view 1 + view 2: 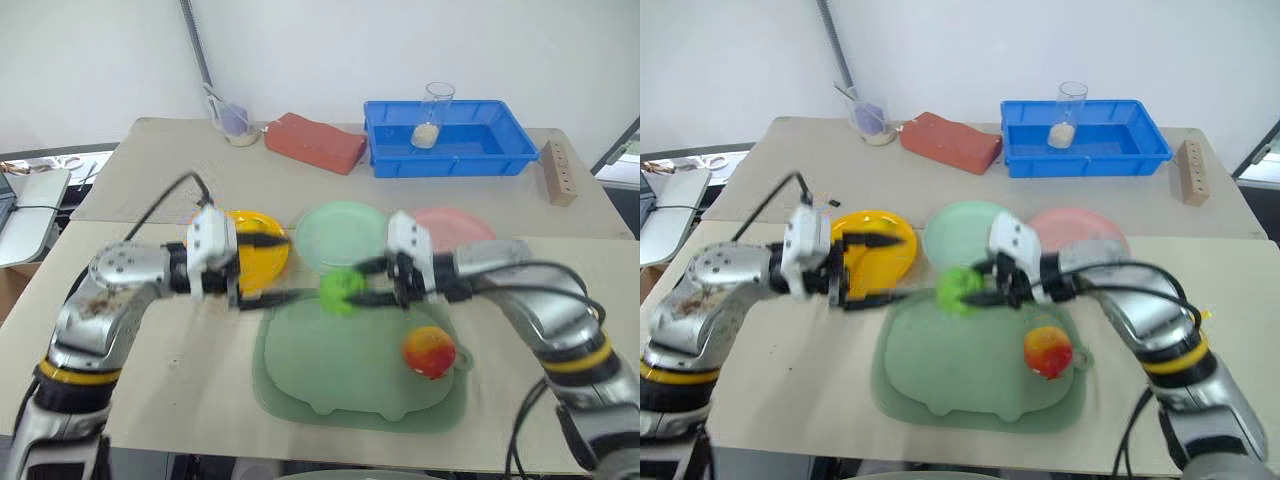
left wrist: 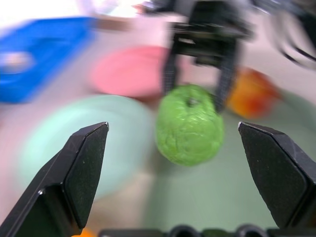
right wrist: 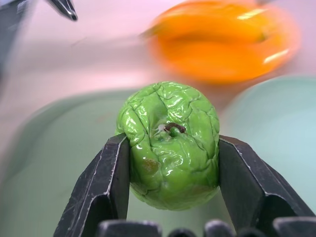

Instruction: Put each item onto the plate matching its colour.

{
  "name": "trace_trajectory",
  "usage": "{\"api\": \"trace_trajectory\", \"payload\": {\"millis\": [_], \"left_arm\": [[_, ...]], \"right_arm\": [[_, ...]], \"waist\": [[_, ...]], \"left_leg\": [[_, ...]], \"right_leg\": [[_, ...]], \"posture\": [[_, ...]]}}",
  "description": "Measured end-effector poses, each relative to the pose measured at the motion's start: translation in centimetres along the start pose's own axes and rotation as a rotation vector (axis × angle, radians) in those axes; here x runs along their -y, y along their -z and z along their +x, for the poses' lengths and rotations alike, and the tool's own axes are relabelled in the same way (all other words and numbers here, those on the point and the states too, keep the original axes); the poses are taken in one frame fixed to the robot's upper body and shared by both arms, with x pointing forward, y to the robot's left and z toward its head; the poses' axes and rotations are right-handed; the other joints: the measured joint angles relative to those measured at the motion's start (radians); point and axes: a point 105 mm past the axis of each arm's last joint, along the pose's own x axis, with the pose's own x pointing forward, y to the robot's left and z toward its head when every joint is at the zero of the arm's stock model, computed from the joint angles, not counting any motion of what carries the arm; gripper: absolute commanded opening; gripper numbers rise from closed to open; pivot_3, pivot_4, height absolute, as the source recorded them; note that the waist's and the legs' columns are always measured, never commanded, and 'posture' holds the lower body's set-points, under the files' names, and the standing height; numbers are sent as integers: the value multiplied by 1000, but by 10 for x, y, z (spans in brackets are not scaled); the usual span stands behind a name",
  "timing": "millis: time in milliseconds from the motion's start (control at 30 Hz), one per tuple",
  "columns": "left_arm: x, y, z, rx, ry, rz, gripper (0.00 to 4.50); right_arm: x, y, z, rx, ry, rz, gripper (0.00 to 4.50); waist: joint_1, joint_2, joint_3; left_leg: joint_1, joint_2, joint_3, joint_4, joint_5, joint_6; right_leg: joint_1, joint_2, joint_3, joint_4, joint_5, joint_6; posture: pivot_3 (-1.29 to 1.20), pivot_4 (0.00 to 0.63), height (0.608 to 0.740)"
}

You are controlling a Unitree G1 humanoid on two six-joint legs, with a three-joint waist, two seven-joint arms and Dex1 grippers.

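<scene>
At frame centre the right gripper (image 1: 372, 283) clamps a glossy, wrinkled green apple (image 1: 342, 289) above the smooth dull-green mat (image 1: 330, 375). The left gripper (image 1: 262, 270) gapes wide, empty. Three round plastic plates: yellow (image 1: 262, 262), mint (image 1: 340, 234), pink (image 1: 455, 226). One red-and-yellow apple (image 1: 430, 351) lies lower right.

Bright green apple (image 3: 169, 145), red-and-yellow apple (image 1: 430, 351), yellow plate (image 1: 262, 250), mint plate (image 1: 335, 235), pink plate (image 1: 455, 225), dull-green mat (image 1: 340, 385), blue tray (image 1: 450, 150), beige worktop (image 1: 180, 350)
</scene>
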Motion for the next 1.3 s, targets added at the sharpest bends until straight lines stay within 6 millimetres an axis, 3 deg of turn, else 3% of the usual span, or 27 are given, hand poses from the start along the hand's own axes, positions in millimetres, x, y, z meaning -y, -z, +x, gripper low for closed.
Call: {"api": "trace_trajectory", "payload": {"millis": [100,267,300,367,500,700,867,1100,1200,1300], "left_arm": [[-11,7,3,7,-100,-73,4500],[-9,14,7,-5,-127,-115,4500],[-7,15,7,-7,-125,-115,4500],[-5,18,6,-14,-127,-124,4500],[-5,19,6,-18,-127,-134,4500],[-4,19,6,-14,-127,-140,4500],[7,12,7,-3,-29,-124,4500],[49,9,2,-103,301,-25,4500],[58,0,7,-84,400,56,4500],[67,-4,11,-61,477,101,4500]], "right_arm": [[49,3,13,-1,198,64,2189],[85,12,31,-34,324,140,2189],[89,15,32,-41,338,148,2189],[96,21,33,-58,355,154,3241],[100,22,32,-63,341,157,4483],[102,9,15,-24,333,120,4483],[85,-9,-29,37,303,42,4483],[-6,37,-94,-151,1,10,4483],[-37,39,-108,-197,-88,11,4483],[-63,44,-109,-214,-166,30,4483]], "waist": [[-5,0,0],[-4,1,0],[-4,1,0],[0,1,0],[0,1,0],[-1,2,0],[5,2,0],[1,4,2],[-6,3,3],[-10,3,3]], "left_leg": [[0,0,0,-1,0,0],[0,0,0,-1,0,0],[1,0,0,-1,0,0],[2,0,0,-1,0,0],[1,0,0,-1,0,0],[0,0,0,-1,0,0],[0,0,0,-1,0,0],[0,0,0,-1,0,0],[2,0,0,-1,0,0],[2,0,0,-1,0,0]], "right_leg": [[-1,0,0,0,0,0],[3,1,0,3,1,-1],[4,1,0,3,1,-1],[2,1,-1,2,1,0],[2,1,-1,2,1,0],[4,1,-1,3,1,0],[4,1,-2,0,1,0],[5,-1,-1,-3,0,0],[5,-1,-1,-4,-1,1],[5,0,0,-5,-1,2]], "posture": [[0,150,740],[0,150,740],[0,150,740],[0,150,740],[0,150,740],[0,150,740],[0,150,740],[0,150,740],[0,150,740],[0,150,740]]}}
